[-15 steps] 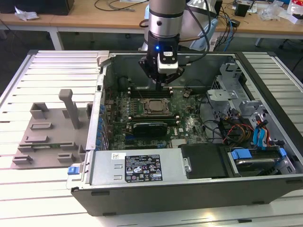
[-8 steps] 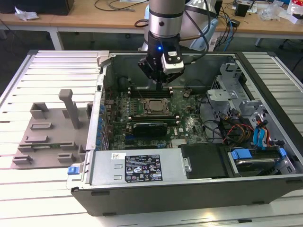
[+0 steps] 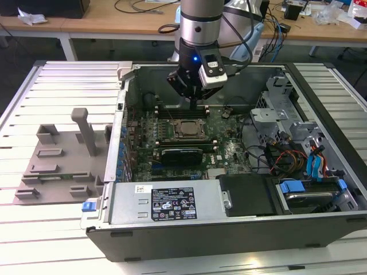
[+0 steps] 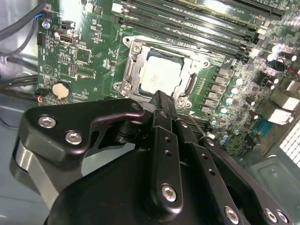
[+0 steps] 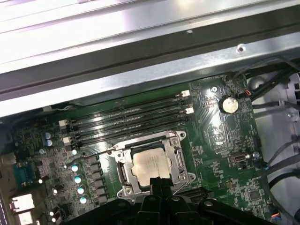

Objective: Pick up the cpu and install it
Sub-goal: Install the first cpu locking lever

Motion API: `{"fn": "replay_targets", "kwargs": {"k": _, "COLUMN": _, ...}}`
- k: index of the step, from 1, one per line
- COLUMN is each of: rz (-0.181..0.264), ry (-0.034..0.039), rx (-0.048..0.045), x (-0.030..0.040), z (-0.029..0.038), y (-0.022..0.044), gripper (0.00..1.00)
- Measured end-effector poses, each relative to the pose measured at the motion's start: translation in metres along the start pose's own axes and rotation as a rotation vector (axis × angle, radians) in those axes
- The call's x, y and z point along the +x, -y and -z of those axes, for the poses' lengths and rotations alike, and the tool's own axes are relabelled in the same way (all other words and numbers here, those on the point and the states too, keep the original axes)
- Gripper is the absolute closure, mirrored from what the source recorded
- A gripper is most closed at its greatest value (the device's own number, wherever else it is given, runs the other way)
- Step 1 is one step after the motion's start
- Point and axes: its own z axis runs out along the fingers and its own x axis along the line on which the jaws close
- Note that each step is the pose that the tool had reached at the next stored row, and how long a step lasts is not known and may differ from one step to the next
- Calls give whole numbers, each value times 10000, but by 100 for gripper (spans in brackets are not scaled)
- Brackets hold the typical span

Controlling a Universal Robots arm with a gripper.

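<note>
CPU (image 4: 159, 75) seated in motherboard socket (image 4: 129, 70), install apparently done. My end effector (image 4: 159, 101) just above it, fingers together, holding nothing; retreat upward needed.

bench: slatted white table (image 3: 63, 91); behind: wooden desks (image 3: 114, 23) | cables; dark floor
</note>
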Motion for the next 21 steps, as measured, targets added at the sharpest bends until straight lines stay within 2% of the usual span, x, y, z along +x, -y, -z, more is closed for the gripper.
{"fn": "replay_targets", "kwargs": {"k": 6, "rz": 764, "ry": 18, "rx": -21, "x": 0, "z": 0, "y": 0, "gripper": 89}}
{"fn": "replay_targets", "kwargs": {"k": 9, "rz": 1317, "ry": 31, "rx": -35, "x": 0, "z": 0, "y": 0, "gripper": 89}}
{"fn": "replay_targets", "kwargs": {"k": 11, "rz": 1494, "ry": 35, "rx": -40, "x": 0, "z": 0, "y": 0, "gripper": 89}}
{"fn": "replay_targets", "kwargs": {"k": 14, "rz": 2096, "ry": 48, "rx": -56, "x": 0, "z": 0, "y": 0, "gripper": 89}}
{"fn": "replay_targets", "kwargs": {"k": 18, "rz": 2113, "ry": 49, "rx": -57, "x": 0, "z": 0, "y": 0, "gripper": 89}}
{"fn": "replay_targets", "kwargs": {"k": 21, "rz": 2111, "ry": 49, "rx": -56, "x": 53, "z": 1, "y": 12, "gripper": 89}}
